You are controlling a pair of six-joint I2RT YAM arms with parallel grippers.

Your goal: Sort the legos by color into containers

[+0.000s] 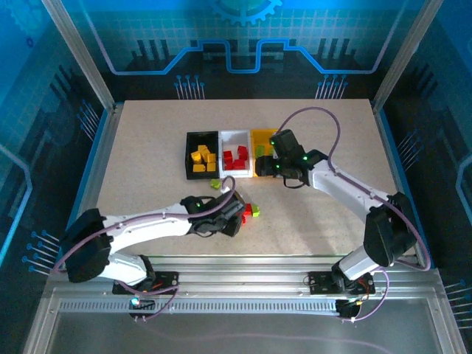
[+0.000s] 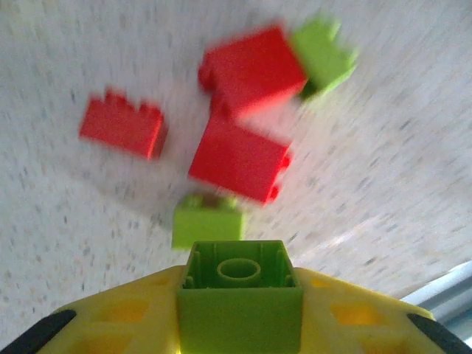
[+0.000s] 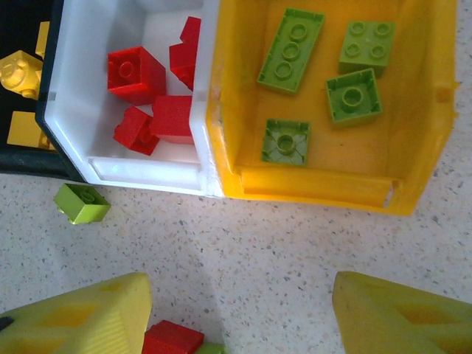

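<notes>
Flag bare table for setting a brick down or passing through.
Free: tabletop left of the black plastic bin; the far right corner beyond the yellow plastic bin. Crowded: loose red and lime plastic bricks in front of the white plastic bin.

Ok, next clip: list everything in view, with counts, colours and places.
black bin: one, left of the row, holds several yellow bricks
white bin: one, middle, holds at least four red bricks
yellow bin: one, right, holds four green bricks
loose red bricks: three, on the table ahead of the left gripper
loose green bricks: two beside those; one more by the bins' front
table: one, speckled beige
left gripper: shut on a green brick
right gripper: open, before the yellow bin
</notes>
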